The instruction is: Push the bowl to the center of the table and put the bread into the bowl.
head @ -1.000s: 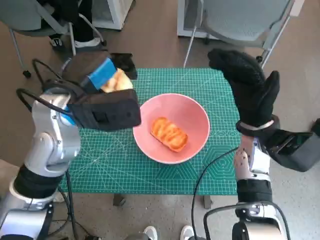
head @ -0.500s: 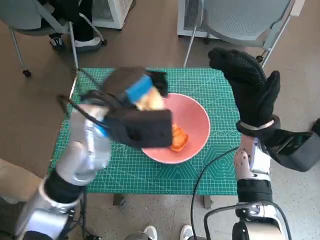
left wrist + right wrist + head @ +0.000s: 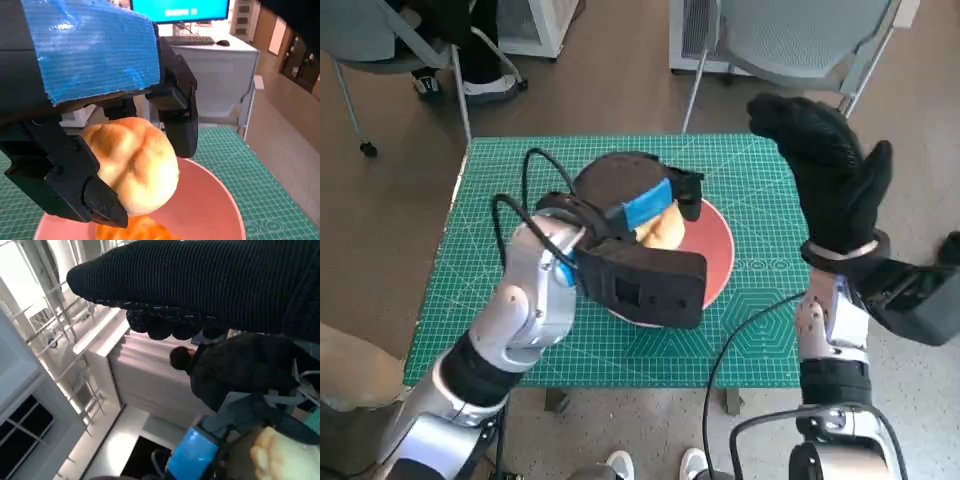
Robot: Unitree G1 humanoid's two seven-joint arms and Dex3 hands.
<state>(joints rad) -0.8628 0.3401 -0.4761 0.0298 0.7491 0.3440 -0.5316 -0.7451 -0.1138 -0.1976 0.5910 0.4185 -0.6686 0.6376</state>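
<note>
This looks like an office or lab workspace. A small tabletop covered by a green gridded cutting mat [image 3: 750,330] stands on a brown floor [image 3: 610,80], with grey office chairs [image 3: 800,35] on metal legs close behind it. The left wrist view shows a white desk [image 3: 220,75] carrying a lit blue monitor [image 3: 180,10], a keyboard [image 3: 192,40] and a mouse [image 3: 223,43], and the right wrist view shows a seated person in dark clothes [image 3: 235,370] near pale cabinets.

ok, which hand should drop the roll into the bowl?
Left. The left hand already holds the roll right above the pink bowl. The right hand is raised off to the side, holding nothing.
</note>
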